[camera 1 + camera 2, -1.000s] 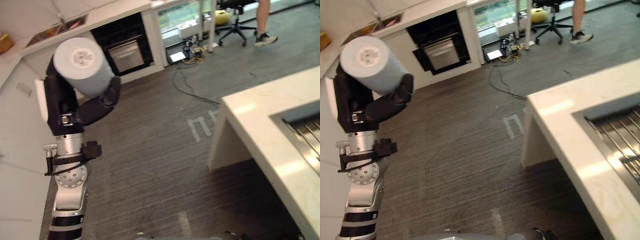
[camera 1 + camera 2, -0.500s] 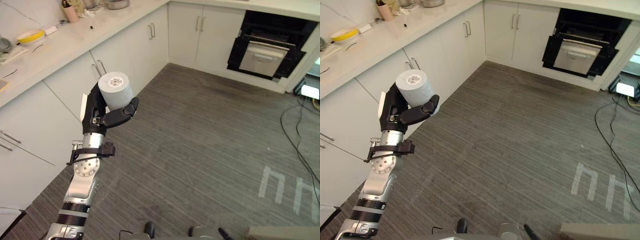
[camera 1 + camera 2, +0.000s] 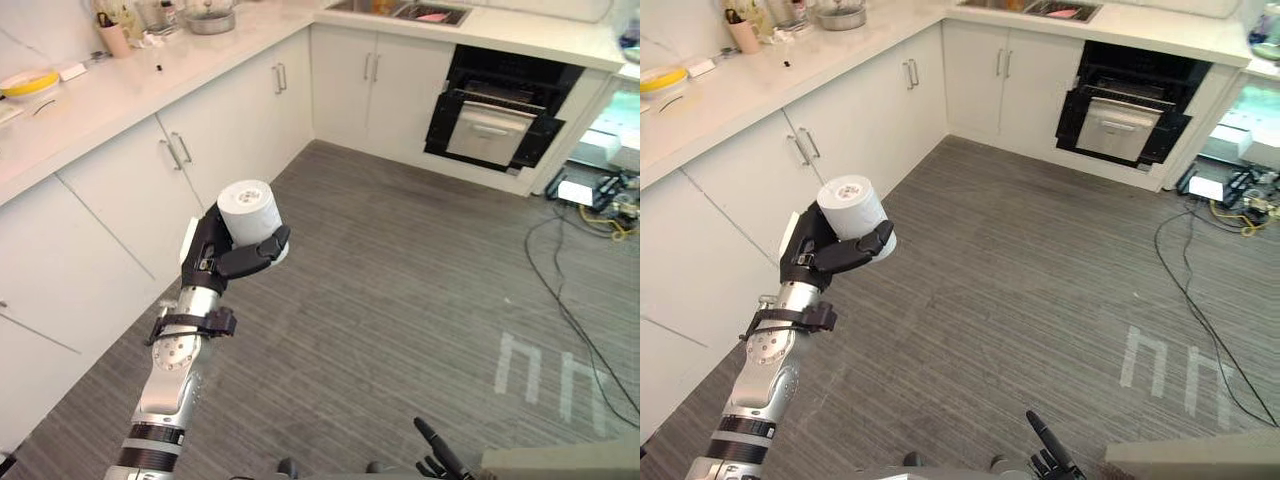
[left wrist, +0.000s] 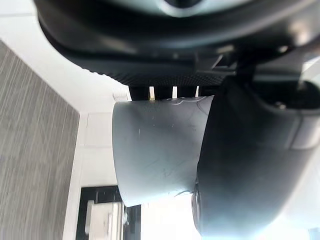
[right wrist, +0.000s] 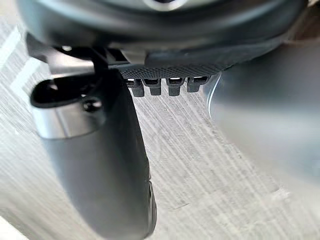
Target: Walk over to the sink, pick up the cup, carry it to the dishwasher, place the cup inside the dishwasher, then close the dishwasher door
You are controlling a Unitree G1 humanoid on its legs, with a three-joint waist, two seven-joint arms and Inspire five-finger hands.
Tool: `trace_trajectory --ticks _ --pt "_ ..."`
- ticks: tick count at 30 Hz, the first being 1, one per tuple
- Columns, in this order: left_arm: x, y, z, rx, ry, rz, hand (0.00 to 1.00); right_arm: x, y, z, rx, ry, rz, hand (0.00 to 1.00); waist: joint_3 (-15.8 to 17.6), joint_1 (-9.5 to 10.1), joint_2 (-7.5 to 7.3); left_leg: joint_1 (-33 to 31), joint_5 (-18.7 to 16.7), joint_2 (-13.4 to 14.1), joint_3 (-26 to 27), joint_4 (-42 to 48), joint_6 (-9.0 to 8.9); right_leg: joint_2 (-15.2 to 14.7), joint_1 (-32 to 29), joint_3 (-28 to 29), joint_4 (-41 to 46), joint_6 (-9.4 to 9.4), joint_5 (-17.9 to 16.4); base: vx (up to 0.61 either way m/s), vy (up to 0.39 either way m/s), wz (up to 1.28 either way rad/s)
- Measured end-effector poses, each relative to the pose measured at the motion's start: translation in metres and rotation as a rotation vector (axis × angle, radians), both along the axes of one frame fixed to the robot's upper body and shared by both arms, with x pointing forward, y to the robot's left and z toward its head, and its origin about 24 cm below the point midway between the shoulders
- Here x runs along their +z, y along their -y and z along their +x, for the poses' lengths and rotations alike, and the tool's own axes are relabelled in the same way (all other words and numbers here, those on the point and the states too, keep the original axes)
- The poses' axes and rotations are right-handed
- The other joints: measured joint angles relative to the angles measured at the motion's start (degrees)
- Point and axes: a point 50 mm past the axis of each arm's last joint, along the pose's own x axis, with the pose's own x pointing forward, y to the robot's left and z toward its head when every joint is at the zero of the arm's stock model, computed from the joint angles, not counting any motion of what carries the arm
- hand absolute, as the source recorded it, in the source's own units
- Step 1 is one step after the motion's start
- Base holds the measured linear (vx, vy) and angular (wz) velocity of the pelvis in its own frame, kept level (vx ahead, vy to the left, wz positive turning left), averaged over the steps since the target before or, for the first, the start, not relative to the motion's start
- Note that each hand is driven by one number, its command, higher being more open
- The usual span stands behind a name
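A pale grey cup [image 3: 247, 210] stands bottom-up in my left hand [image 3: 208, 262], whose fingers and thumb curl round its side, held above the floor beside the white cabinets. In the left wrist view the cup [image 4: 155, 150] sits against the palm with the thumb [image 4: 245, 165] across it. The dishwasher [image 3: 497, 118], a dark opening with a silver door panel, lies under the far counter, well beyond the cup. A sink [image 3: 402, 10] is set in that counter. My right hand [image 3: 432, 455] hangs low with straight fingers and holds nothing; its thumb [image 5: 100, 165] hangs over bare floor.
White cabinets [image 3: 120, 190] run along the left, with bowls and jars on their counter [image 3: 90, 90]. Cables [image 3: 570, 300] trail across the grey floor at right, near white tape marks [image 3: 540, 375]. A pale counter corner [image 3: 560, 462] juts in at lower right.
The camera has swung from the island counter to the cabinets and dishwasher. The cup stays in my left hand. My right hand's fingers have come into view at the bottom.
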Motion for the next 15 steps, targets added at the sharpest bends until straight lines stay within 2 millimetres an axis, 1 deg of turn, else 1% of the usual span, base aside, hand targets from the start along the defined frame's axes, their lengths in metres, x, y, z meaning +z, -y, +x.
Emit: trace_trajectory --ticks 2,3,6,8,9,11,12,13,14,15 --pt "-0.003 0.003 0.0 -0.003 -0.01 -0.022 0.0 -0.001 -0.001 -0.008 0.009 -0.021 -0.001 1.0 -0.4 -0.4 0.19 0.9 0.0 0.1 1.5 -0.5 -0.04 0.0 0.2 0.8 -0.9 0.2 0.7 -0.12 0.018 -0.43" --pt "-0.004 0.006 0.0 -0.006 -0.012 -0.032 0.0 -0.001 -0.001 -0.013 0.012 -0.035 -0.003 1.0 -0.8 -0.93 0.18 1.3 0.2 0.2 2.4 -1.0 -0.19 0.0 0.1 0.9 -1.6 0.46 1.1 -0.11 0.008 -0.38" --pt "-0.008 0.007 0.0 0.01 -0.022 -0.049 0.0 -0.002 -0.002 -0.023 0.015 -0.066 -0.006 1.0 -1.8 -1.92 0.21 2.5 0.3 0.5 5.1 -2.3 -0.43 -0.2 0.0 0.2 -3.2 0.41 2.4 -0.07 0.004 -0.48" --pt "-0.009 0.008 0.001 0.025 -0.028 -0.057 0.0 -0.002 -0.001 -0.026 0.01 -0.081 -0.011 1.0 -1.8 -3.02 0.19 2.9 0.3 0.6 5.9 -2.6 -0.63 -0.3 0.0 0.0 -3.5 0.68 3.0 -0.03 -0.003 -0.29" --pt "-0.011 0.013 0.005 0.022 -0.039 -0.056 0.0 -0.003 -0.002 -0.033 0.002 -0.112 -0.015 1.0 -1.9 -3.35 0.23 2.9 0.3 0.6 6.5 -2.6 -0.7 -0.3 0.0 0.0 -4.0 0.88 3.4 -0.01 -0.007 -0.16" --pt "-0.015 0.017 0.009 0.027 -0.057 -0.053 0.0 -0.004 -0.005 -0.042 -0.005 -0.148 -0.008 1.0 -1.9 -3.69 0.23 2.9 0.3 0.8 7.2 -2.5 -0.68 -0.2 -0.1 0.1 -4.7 0.95 3.9 0.0 -0.009 -0.18" --pt "-0.016 0.017 0.009 0.036 -0.062 -0.048 0.0 -0.004 -0.006 -0.044 -0.008 -0.156 -0.005 1.0 -1.9 -3.89 0.23 2.9 0.3 0.8 7.4 -2.5 -0.7 -0.1 -0.1 0.2 -4.8 0.94 4.1 0.03 -0.014 -0.24" --pt "-0.019 0.015 0.01 0.068 -0.076 -0.039 0.0 -0.005 -0.009 -0.047 -0.012 -0.171 0.005 1.0 -1.9 -4.61 0.22 2.9 0.2 1.1 8.1 -2.5 -0.84 0.1 -0.3 0.8 -5.4 0.71 4.5 0.03 -0.01 -0.16" --pt "-0.03 0.002 0.003 0.246 -0.105 0.042 0.0 -0.005 -0.01 -0.037 0.093 -0.144 0.001 1.0 -2.0 -3.85 1.17 4.0 -2.2 3.7 13.8 -0.7 -2.61 1.1 -1.2 -8.5 -6.8 -0.58 7.5 0.02 -0.008 -0.12" --pt "-0.03 0.002 0.003 0.246 -0.105 0.042 0.0 -0.005 -0.01 -0.037 0.093 -0.144 0.001 1.0 -2.0 -3.85 1.16 4.0 -2.2 3.7 13.8 -0.7 -2.61 1.1 -1.2 -8.5 -6.8 -0.58 7.5 0.0 0.0 0.0"
